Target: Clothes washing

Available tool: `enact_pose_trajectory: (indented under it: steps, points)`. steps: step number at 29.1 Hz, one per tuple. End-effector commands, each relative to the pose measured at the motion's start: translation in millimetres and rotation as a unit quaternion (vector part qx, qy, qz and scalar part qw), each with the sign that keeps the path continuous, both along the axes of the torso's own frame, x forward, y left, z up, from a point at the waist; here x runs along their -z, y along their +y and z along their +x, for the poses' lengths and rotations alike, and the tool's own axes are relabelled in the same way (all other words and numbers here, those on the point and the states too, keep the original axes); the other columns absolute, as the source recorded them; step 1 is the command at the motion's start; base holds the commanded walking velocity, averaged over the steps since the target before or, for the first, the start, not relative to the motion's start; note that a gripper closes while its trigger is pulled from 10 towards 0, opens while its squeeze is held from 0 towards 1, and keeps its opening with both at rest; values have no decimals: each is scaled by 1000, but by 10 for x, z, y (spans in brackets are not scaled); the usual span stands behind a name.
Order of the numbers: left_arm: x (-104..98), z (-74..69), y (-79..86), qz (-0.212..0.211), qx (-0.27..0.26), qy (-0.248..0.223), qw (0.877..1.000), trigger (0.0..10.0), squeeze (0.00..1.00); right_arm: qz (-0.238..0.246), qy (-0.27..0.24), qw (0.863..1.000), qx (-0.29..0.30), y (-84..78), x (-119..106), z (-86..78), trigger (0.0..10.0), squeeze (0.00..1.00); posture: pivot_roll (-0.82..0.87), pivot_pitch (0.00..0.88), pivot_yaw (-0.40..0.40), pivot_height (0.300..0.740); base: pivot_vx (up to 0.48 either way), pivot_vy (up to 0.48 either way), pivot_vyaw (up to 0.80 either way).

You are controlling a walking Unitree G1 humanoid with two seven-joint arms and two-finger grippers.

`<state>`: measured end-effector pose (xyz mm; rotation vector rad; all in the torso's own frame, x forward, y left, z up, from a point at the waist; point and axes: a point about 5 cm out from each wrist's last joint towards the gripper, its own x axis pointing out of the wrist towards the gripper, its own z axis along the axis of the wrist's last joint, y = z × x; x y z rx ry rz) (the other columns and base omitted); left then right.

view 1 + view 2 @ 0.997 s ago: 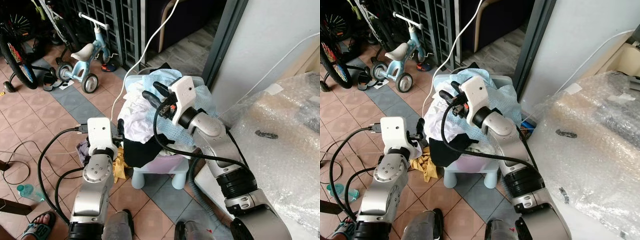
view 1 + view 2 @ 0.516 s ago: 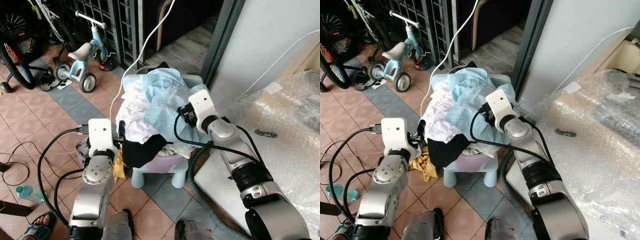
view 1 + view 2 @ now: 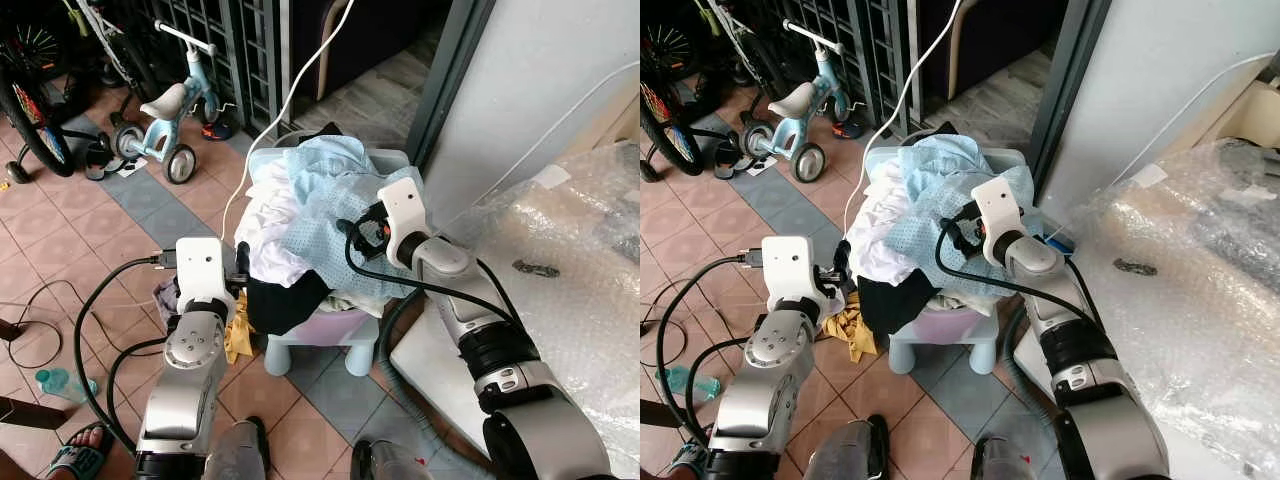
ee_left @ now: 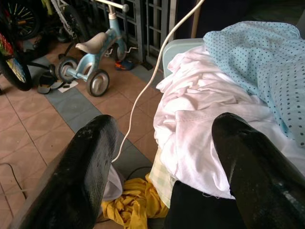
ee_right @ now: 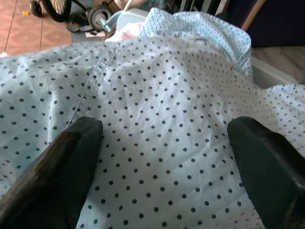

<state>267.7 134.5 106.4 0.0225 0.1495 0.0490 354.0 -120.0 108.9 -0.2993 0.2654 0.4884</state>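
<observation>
The right gripper (image 5: 162, 143) has its two black fingers spread wide, hovering just over the pale-blue polka-dot garment (image 3: 330, 215) with nothing pinched between them. That garment drapes over the top and the 3 o'clock side of a tall laundry heap, which overflows a lilac basket (image 3: 335, 325) set on a small light-blue plastic stool (image 3: 315, 352). Under the dotted cloth lies a white garment (image 4: 200, 129) at the heap's 9 o'clock side, and a black piece (image 3: 280, 300) hangs out at 7 o'clock.

The risk, as I judge it, is the heap itself — it stands high on a narrow stool, so a pull on the dotted cloth toward 3 o'clock could drag the white pieces along and spill them onto the tiles, or tip the basket. A shallow pinch on such thin fabric could also slip free. A white cable (image 3: 285, 110) runs up from the heap's 10 o'clock edge and could snag on lifted cloth.

The right arm reaches from 5 o'clock, elbow bent, wrist turned toward the pile's 3 o'clock flank. The left gripper (image 4: 164, 157), fingers also wide apart and empty, sits low at the heap's 8 o'clock side, above a yellow cloth (image 4: 131, 207) on the floor — its forearm rises nearly straight from 6 o'clock.
</observation>
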Motion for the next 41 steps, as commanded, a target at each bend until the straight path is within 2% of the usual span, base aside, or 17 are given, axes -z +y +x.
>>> enact_pose_trajectory:
  steps: [1, 4, 8, 9, 10, 11, 13, 14, 15, 16, 17, 36, 39, 40, 41]
  points:
    - [-31, 1, -9, 2, 4, -4, 1000, 10000, 0, -58, 9, 998, -9, -14, 121, -35, 10000, 1000, 71, 157, -6, 740, 0, 0, 0]
    - [-32, 1, -12, 1, 5, -4, 1000, 10000, 0, -39, 35, 999, -11, 35, 220, -78, 10000, 1000, 72, 158, -7, 740, 0, 0, 0]
    - [-33, 1, -16, 0, 5, -4, 1000, 10000, 0, -38, 62, 997, -11, 74, 358, -133, 10000, 1000, 73, 158, -8, 740, 0, 0, 0]
    - [-33, 2, -16, 0, 5, -4, 1000, 10000, 0, -35, 67, 997, -13, 85, 376, -141, 9255, 1000, 74, 158, -8, 740, 0, 0, 0]
    - [-33, 2, -17, 0, 5, -4, 1000, 10000, 0, -33, 70, 997, -14, 93, 385, -145, 9255, 1000, 74, 158, -8, 740, 0, 0, 0]
    - [-31, 4, -13, 0, 5, -4, 1000, 10000, 0, -35, 71, 997, -14, 102, 401, -151, 0, 1000, 74, 159, -10, 740, 0, 0, 0]
    - [-30, 5, -12, 0, 4, -3, 1000, 10000, 0, -36, 72, 997, -15, 113, 415, -154, 0, 1000, 73, 159, -10, 740, 0, 0, 0]
    - [-30, 6, -13, 0, 4, -4, 1000, 10000, 0, -37, 74, 996, -19, 130, 426, -160, 0, 804, 74, 158, -11, 740, 0, 0, 0]
    - [-30, 7, -14, 0, 4, -4, 1000, 10000, 0, -37, 75, 996, -20, 134, 429, -161, 0, 498, 73, 158, -12, 740, 0, 0, 0]
    - [-30, 7, -14, 0, 4, -4, 1000, 10000, 0, -37, 75, 996, -20, 134, 429, -161, 0, 498, 73, 158, -12, 740, 0, 0, 0]
    - [-29, 9, -14, 0, 4, -4, 1000, 10000, 0, -38, 76, 996, -22, 140, 434, -163, 0, 8, 73, 158, -12, 740, 0, 0, 0]
    - [-46, 49, -19, 2, 5, -10, 1000, 10000, 0, -31, 65, 997, -17, 143, 414, -130, 0, 0, 73, 145, -13, 740, 0, 0, 0]
    - [-46, 51, -15, 2, 5, -10, 1000, 10000, 0, -22, 67, 997, -9, 143, 420, -130, 0, 0, 72, 142, -12, 740, 0, 0, 0]
    - [-21, 49, -28, -9, 20, 4, 1000, 10000, 0, 7, 75, 997, 10, 144, 425, -129, 0, 0, 70, 140, -12, 740, 0, 0, 0]
    - [-21, 49, -28, -9, 20, 4, 1000, 10000, 0, 7, 75, 997, 10, 144, 425, -129, 0, 0, 70, 140, -12, 740, 0, 0, 0]
